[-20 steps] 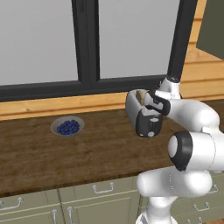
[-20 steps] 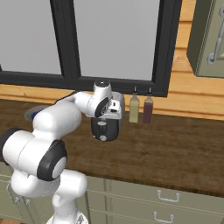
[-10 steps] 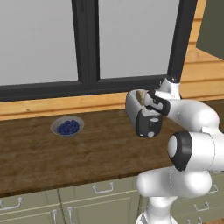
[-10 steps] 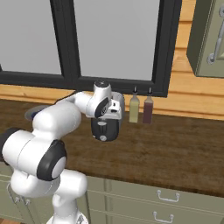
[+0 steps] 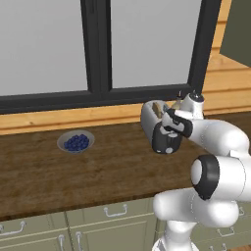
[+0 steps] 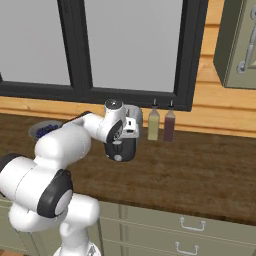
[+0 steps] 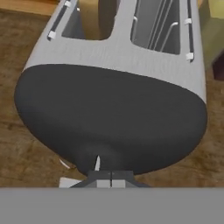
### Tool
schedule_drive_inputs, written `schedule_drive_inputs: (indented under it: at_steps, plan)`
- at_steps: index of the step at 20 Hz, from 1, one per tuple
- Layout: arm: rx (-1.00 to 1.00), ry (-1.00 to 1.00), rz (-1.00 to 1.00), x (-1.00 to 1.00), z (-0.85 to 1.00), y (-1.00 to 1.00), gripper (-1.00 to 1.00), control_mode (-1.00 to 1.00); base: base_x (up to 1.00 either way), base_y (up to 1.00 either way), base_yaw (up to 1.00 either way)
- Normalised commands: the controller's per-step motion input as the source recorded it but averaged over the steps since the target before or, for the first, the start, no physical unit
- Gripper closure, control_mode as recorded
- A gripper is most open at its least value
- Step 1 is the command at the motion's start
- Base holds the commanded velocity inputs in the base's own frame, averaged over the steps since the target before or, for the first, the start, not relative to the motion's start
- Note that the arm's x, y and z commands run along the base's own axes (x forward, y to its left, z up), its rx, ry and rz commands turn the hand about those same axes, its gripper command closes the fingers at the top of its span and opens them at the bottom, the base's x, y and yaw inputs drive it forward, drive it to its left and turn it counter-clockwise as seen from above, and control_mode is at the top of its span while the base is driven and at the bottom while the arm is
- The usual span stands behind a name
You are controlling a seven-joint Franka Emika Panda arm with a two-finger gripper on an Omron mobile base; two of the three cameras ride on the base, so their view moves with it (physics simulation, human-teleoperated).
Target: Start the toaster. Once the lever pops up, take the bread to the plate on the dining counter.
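Note:
The silver-white toaster (image 5: 149,117) (image 6: 131,120) (image 7: 127,57) stands on the dark wood worktop below the window. Its black end face (image 7: 109,118) points toward me. The tan bread (image 5: 158,107) (image 7: 89,17) sits in one of the two top slots. My gripper (image 7: 111,176) (image 5: 169,133) (image 6: 121,141) is shut, with its tips low against the black end face. A thin pale sliver just above the tips may be the lever (image 7: 97,162); the tips hide most of it. The plate and the dining counter are out of view.
A grey bowl of blueberries (image 5: 76,142) (image 6: 45,130) sits on the worktop (image 5: 98,171) left of the toaster. Two bottles (image 6: 153,125) (image 6: 169,125) stand against the wall just right of it. Green drawers run along the worktop's front below.

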Motion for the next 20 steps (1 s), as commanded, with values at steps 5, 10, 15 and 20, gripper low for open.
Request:
schedule_drive_inputs:
  at_steps: [5, 10, 15, 20]
  plan:
    - [0.00, -0.02, 0.03, -0.54, -1.00, 0.05, 1.00, -1.00, 0.00, 0.00, 0.00]
    - [0.00, 0.00, 0.01, -0.19, -1.00, 0.30, 1.00, -1.00, 0.00, 0.00, 0.00]
    - [0.00, -0.01, 0.00, -0.01, -0.99, 0.26, 1.00, -1.00, 0.00, 0.00, 0.00]
    - [0.03, -0.11, 0.00, -0.36, -0.57, 0.05, 1.00, -1.00, 0.00, 0.00, 0.00]
